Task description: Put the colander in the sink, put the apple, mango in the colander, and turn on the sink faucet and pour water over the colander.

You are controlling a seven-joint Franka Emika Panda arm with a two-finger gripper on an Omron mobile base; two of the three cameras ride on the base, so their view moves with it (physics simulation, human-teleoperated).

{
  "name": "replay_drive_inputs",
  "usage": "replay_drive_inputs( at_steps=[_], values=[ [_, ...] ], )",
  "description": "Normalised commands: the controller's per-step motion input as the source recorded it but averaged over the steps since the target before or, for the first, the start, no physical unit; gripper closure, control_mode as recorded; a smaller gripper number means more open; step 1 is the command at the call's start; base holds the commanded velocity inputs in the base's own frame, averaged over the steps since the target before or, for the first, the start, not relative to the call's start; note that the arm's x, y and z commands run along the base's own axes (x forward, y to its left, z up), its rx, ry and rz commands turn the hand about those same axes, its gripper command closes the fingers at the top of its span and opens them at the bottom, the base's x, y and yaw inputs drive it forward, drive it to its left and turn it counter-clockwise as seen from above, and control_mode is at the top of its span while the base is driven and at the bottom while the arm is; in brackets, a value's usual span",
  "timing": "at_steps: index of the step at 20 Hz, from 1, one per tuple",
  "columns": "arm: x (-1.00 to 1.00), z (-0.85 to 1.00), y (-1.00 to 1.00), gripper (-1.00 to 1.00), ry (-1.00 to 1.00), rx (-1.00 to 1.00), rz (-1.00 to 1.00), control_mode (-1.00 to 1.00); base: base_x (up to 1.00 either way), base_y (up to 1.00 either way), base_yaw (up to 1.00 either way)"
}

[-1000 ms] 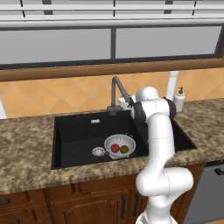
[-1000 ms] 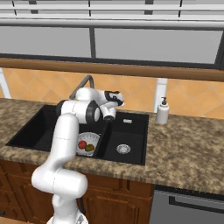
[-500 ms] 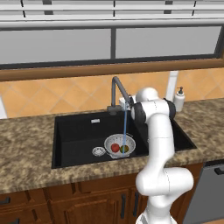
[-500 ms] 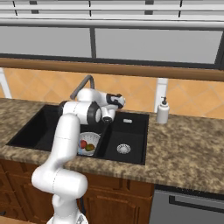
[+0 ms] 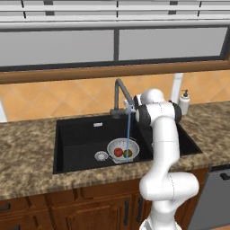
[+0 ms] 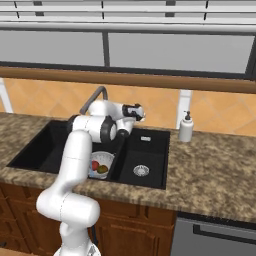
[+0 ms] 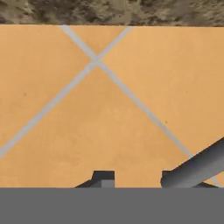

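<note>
We start at the front edge of the speckled brown stone surface (image 5: 31, 148), and just behind it sits the black sink (image 5: 76, 139), our landmark for everything here. In the large basin, at its right end and close to the front wall, we see the colander (image 5: 122, 149) resting on the sink floor, with the small round drain (image 5: 101, 156) just to its left. Inside the colander lie the apple (image 5: 118, 152), red and on the left, and the mango (image 5: 128, 153), yellow-green and just beside it on the right. A thin pale blue line of water (image 5: 127, 130) drops straight from the spout into the colander, landing in front of the two fruits. From the right base view we catch the colander (image 6: 100, 164) partly behind the white arm, fruit showing in it, and the smaller basin's drain (image 6: 141, 170) to its right. At the sink's back edge stands the sink faucet (image 5: 121, 96), stem upright, spout angled down over the colander. The gripper (image 5: 133, 104) sits up by the faucet, with the fingers (image 7: 103, 179) pointed at the orange tiled wall (image 7: 87, 109) and a grey bar of the faucet crossing beside one tip; we cannot tell whether they are clamped on anything. Farther back on the surface, right of the sink, stands the white soap dispenser (image 5: 184, 102).
</note>
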Motion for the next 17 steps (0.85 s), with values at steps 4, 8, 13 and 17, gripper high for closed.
replay_drive_inputs(
  at_steps=[4, 8, 13, 17],
  values=[
    [-0.11, -0.31, -1.00, 1.00, -0.03, 0.14, 0.00, -1.00, 0.00, 0.00, 0.00],
    [-0.39, -0.22, -1.00, 1.00, -0.02, 0.23, 0.00, -1.00, 0.00, 0.00, 0.00],
    [-0.80, -0.40, -1.00, 1.00, -0.01, 0.42, 0.00, -1.00, 0.00, 0.00, 0.00],
    [-0.93, -0.31, -1.00, 1.00, -0.03, 0.48, 0.00, -1.00, 0.00, 0.00, 0.00]
  ],
)
